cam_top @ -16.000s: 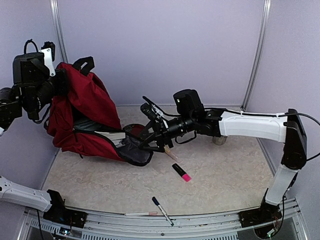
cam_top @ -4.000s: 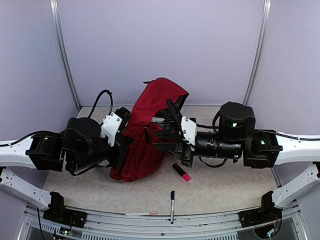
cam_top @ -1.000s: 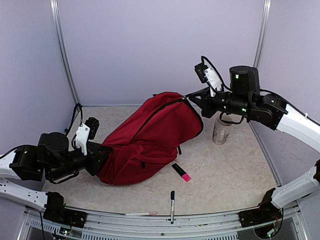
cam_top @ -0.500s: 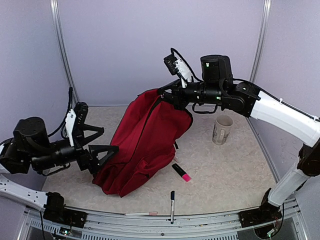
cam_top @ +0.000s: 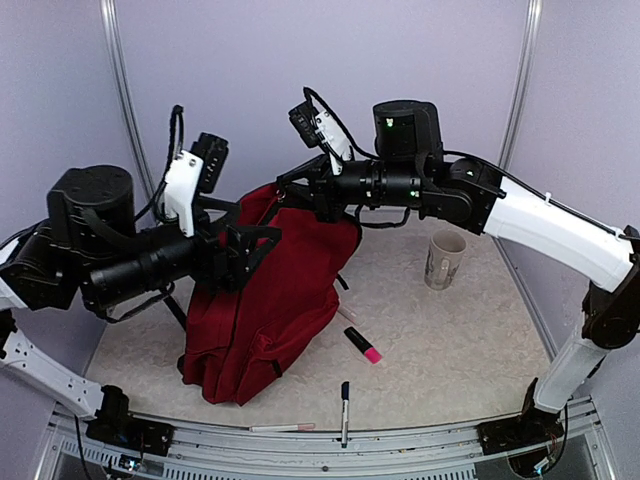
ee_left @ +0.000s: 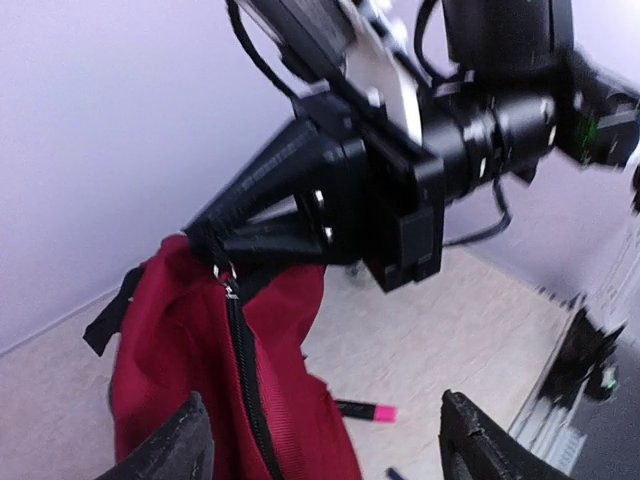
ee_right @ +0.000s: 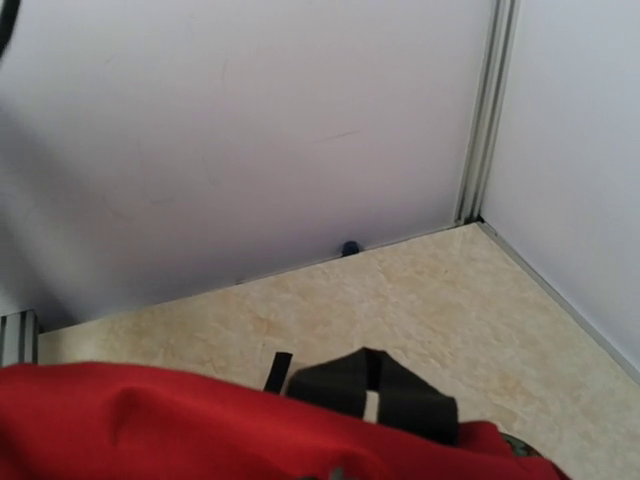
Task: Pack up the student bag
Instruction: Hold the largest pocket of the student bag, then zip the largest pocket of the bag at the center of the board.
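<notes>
The student bag (cam_top: 270, 300), dark red with a black zipper, hangs upright with its bottom resting on the table. My right gripper (cam_top: 284, 189) is shut on the bag's top edge by the zipper's end and holds it up; the left wrist view shows that pinch on the student bag (ee_left: 170, 330). My left gripper (cam_top: 260, 243) is open at the bag's upper left side. In its own view the left gripper (ee_left: 330, 445) straddles the zipper (ee_left: 240, 370) without pinching it. The right wrist view shows red fabric (ee_right: 150, 420) and a black strap loop (ee_right: 370, 390).
A pink-capped highlighter (cam_top: 363, 344) lies right of the bag, also seen as the highlighter (ee_left: 365, 410). A blue pen (cam_top: 344, 398) and a thin pink pen (cam_top: 282, 427) lie near the front edge. A mug (cam_top: 444, 258) stands at the right.
The right gripper has carried the bag's top up and to the left, so the bag now hangs upright. The left gripper let go of the bag's lower end, opened and rose to its top.
</notes>
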Robot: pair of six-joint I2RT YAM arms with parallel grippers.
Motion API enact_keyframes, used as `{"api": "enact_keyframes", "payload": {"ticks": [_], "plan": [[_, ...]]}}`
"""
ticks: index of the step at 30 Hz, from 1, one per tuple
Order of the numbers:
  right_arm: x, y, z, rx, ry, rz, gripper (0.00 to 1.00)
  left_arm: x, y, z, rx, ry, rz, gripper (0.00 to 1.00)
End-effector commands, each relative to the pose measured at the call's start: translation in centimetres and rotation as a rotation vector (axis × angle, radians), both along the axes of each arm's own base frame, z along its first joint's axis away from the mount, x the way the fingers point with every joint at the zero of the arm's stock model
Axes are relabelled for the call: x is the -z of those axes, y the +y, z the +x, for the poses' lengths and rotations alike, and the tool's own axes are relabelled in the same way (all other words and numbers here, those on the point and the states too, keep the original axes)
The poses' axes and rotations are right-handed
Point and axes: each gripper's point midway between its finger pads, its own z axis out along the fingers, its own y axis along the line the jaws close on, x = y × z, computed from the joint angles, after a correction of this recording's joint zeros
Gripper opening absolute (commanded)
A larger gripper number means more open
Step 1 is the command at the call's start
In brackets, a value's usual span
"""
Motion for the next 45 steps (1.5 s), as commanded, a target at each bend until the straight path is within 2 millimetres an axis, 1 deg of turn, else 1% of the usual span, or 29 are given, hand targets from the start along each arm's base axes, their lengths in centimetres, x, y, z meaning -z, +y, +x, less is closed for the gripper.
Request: {"api": "enact_keyframes", "payload": {"ticks": [1,4,6,7,9,10,12,13,14,15,17,19,20,23,24,26,29,34,36,38,39,40,42,45], "plan": [[-2.8,0.4,-0.2,-0.004,-0.046,0.065,0.00,2.8,1.3,1.8,-0.147,-0.018,0.198,0.71],[-2.8,0.5,-0.3,-0.010,-0.043,0.069,0.00,3.3,1.4,2.6,-0.149,-0.001,0.207,0.71],[-3.0,0.5,-0.5,-0.017,-0.044,0.075,0.00,3.8,1.9,4.0,-0.179,0.013,0.211,0.72],[-3.0,0.5,-0.5,-0.020,-0.044,0.076,0.00,4.1,2.5,5.1,-0.209,0.020,0.218,0.71],[-2.9,0.6,-0.5,-0.022,-0.043,0.076,0.00,4.6,3.0,6.1,-0.245,0.024,0.235,0.69],[-2.9,0.5,-0.6,-0.025,-0.044,0.077,0.00,4.8,3.1,6.4,-0.253,0.022,0.247,0.68],[-3.0,0.5,-0.8,-0.029,-0.043,0.081,0.00,5.2,2.5,6.4,-0.223,0.014,0.260,0.65],[-3.0,0.5,-0.8,-0.032,-0.041,0.082,0.00,5.2,1.8,6.1,-0.183,0.010,0.252,0.62],[-3.1,0.6,-0.9,-0.035,-0.040,0.083,0.00,5.4,1.4,6.0,-0.165,0.004,0.253,0.57],[-3.1,0.6,-0.9,-0.037,-0.041,0.084,0.00,5.4,1.3,6.1,-0.162,-0.001,0.251,0.48],[-3.2,0.4,-0.9,-0.032,-0.044,0.086,0.00,5.4,1.5,6.3,-0.172,-0.002,0.247,0.26],[-3.1,0.0,-0.5,-0.006,-0.050,0.079,0.00,5.2,2.0,6.4,-0.180,-0.002,0.229,0.05],[-3.1,-0.3,-0.4,0.005,-0.050,0.080,0.00,5.0,2.3,6.3,-0.181,-0.002,0.214,0.00],[-2.8,-2.1,0.9,0.037,-0.012,0.099,0.00,4.5,3.4,6.1,-0.195,-0.002,0.174,0.00],[-2.0,-2.9,1.4,0.055,0.008,0.094,0.00,4.3,4.0,6.0,-0.207,-0.003,0.161,0.00],[-1.3,-5.1,3.0,0.114,0.032,0.104,0.00,3.8,5.1,5.8,-0.224,-0.006,0.133,0.00],[1.0,-8.4,5.6,0.201,0.092,0.113,0.00,2.7,6.5,5.3,-0.219,-0.020,0.072,0.00],[4.9,-12.0,7.8,0.284,0.177,0.105,0.00,0.6,7.8,4.6,-0.202,-0.047,0.003,0.00],[7.2,-13.6,9.0,0.331,0.214,0.093,0.00,-0.3,8.5,4.4,-0.204,-0.059,-0.022,0.00],[10.0,-15.2,10.2,0.364,0.273,0.084,0.00,-0.9,9.2,4.3,-0.213,-0.071,-0.042,0.00],[12.1,-16.0,10.7,0.380,0.320,0.073,0.00,-1.1,9.7,4.3,-0.227,-0.076,-0.050,0.00],[13.4,-16.1,10.8,0.378,0.350,0.063,0.00,-1.2,10.1,4.4,-0.243,-0.079,-0.053,0.00],[16.1,-15.5,10.7,0.357,0.408,0.031,0.00,-1.2,10.7,4.6,-0.272,-0.080,-0.054,0.00],[19.0,-14.6,10.6,0.321,0.482,0.010,0.00,-1.2,11.3,4.6,-0.284,-0.073,-0.063,0.00]]}}
